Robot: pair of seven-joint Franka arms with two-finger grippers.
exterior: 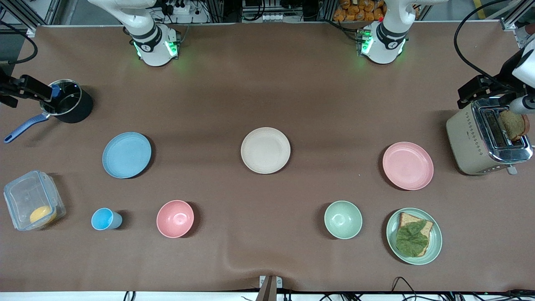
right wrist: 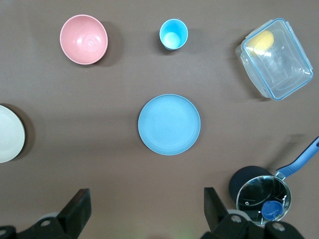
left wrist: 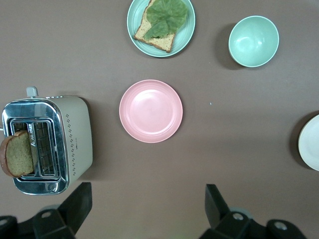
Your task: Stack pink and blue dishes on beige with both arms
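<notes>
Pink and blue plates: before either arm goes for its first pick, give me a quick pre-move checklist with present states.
1. Pink plate bare, nothing on it: ok.
2. Blue plate bare: ok.
3. Beige plate bare, ready to receive: ok.
4. Left gripper fingers spread, above the table near the pink plate: ok.
5. Right gripper fingers spread, above the table near the blue plate: ok.
6. Any plate stacked yet: not ok, all three lie apart.

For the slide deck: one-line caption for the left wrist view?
Left gripper, fingers open, over the table above the pink plate, toaster beside it.
</notes>
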